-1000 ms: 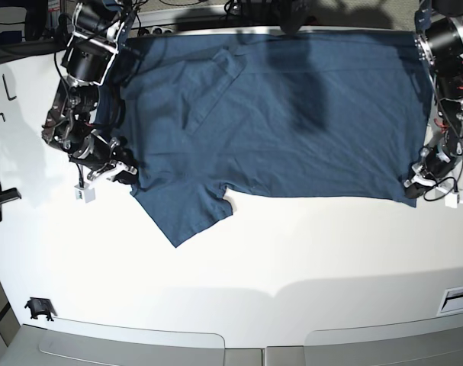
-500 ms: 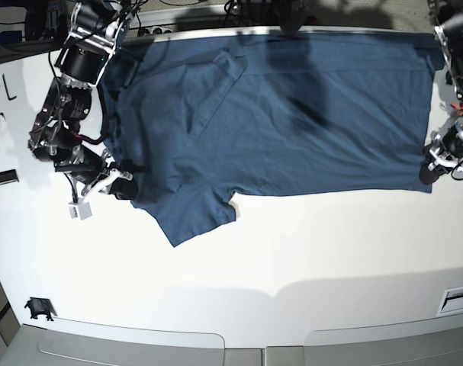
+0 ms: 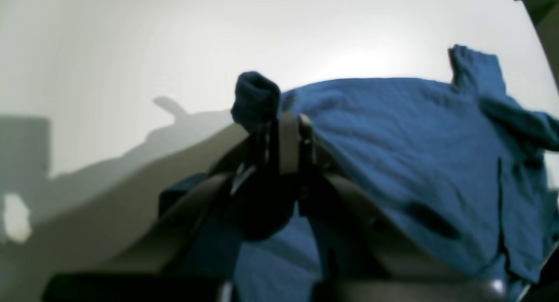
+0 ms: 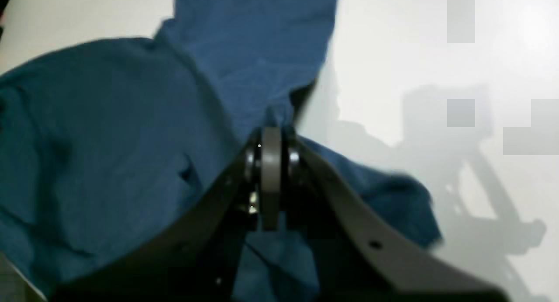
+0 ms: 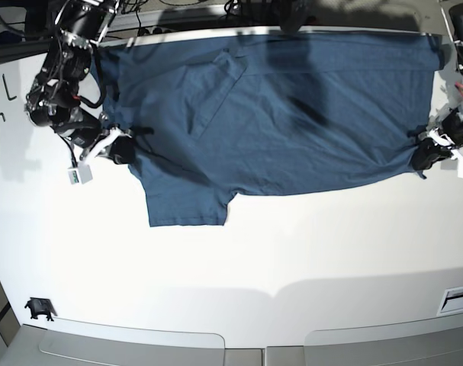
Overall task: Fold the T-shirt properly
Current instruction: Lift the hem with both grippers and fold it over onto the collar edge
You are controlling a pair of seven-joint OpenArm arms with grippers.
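T-shirt (image 5: 292, 114) lies spread along the worktop's (image 5: 292, 259) far edge. My left pincer (image 5: 427, 155) is clamped on its hem corner. My right pincer (image 5: 123, 149) grips cloth beside the sleeve.

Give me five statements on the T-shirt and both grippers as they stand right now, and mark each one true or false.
1. The T-shirt lies spread out on the white table. True.
2. The left gripper is open and clear of the cloth. False: it is shut on a bunched bit of the T-shirt's edge.
3. The right gripper is shut on the T-shirt. True.
4. The T-shirt is already folded into a neat square. False: it lies open at full width, with one sleeve sticking out toward the front of the table.
5. Both grippers hold the same corner of the T-shirt. False: in the base view they grip opposite ends of it.
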